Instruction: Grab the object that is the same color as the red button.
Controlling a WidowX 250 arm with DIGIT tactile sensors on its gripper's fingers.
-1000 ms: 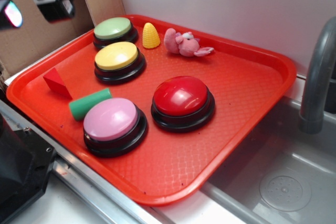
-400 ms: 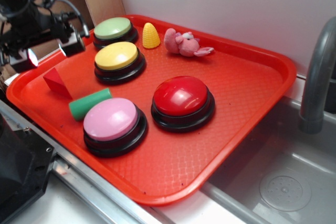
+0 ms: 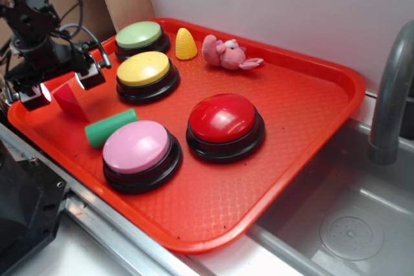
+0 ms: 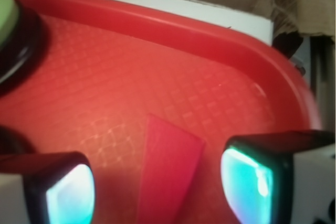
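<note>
A red tray point(image 3: 310, 127) sits beside a steel sink point(image 3: 349, 224), against a pale wall. On it, the red button point(image 3: 224, 117) stands mid-tray, and the matching object, the small red wedge point(image 3: 70, 100), lies near the tray's left edge, just beside a green cylinder point(image 3: 110, 127). The approach looks nearly finished, while the grasp itself is not yet made. The hand point(image 3: 63, 88) hangs wide open over the wedge, one finger on each side; in the wrist view the wedge point(image 4: 168, 171) lies between the pads point(image 4: 247, 184), touching neither. Closing and lifting remain.
</note>
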